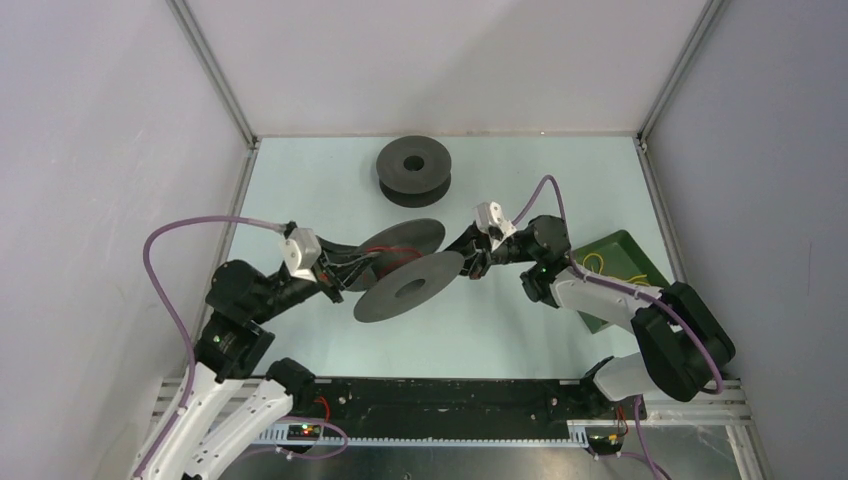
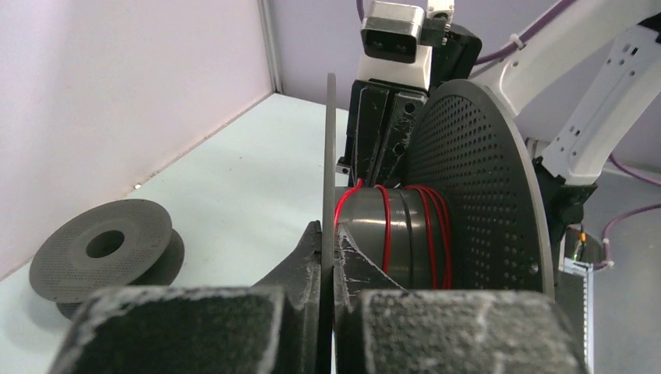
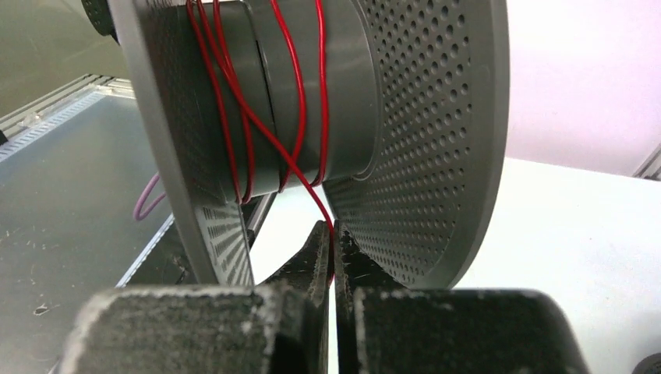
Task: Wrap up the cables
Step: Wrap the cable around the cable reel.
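Top external. Mid-worktop (image 1: 300, 190): big spool (image 1: 408, 285), dark grey, tilted, both flanges in sight, between the two arms. Touching the worktop or not: cannot tell. Red cable (image 1: 395, 252) on the core between the flanges, a few turns. Left gripper (image 1: 348, 272) at the spool's left rim, right gripper (image 1: 470, 262) between its flanges. Spare spool (image 1: 414, 170) lying flat near the far edge, well apart from the rest. Green tray (image 1: 628, 250) at the right edge, partly behind the right arm; yellow cable (image 1: 598, 264) loose inside it.

Left wrist. Left gripper (image 2: 331, 249) clamped on the thin edge of one flange of the big spool (image 2: 475, 179), one finger on each face. Red cable (image 2: 427, 234) in several turns round the core, mostly bunched toward the perforated flange. Right gripper (image 2: 383, 167) on the far side of the core, fingers pointing level between the flanges. Spare spool (image 2: 105, 249) on the worktop (image 2: 234, 171), near the wall.

Right wrist. Right gripper (image 3: 334, 249) with fingers pressed together, pinching the red cable (image 3: 321, 93) just below the core. One strand straight from the windings down into the fingertips. Turns crossing over each other on the core, not neatly side by side. Big spool (image 3: 436, 140) filling the top of the view, perforated flange to the right.
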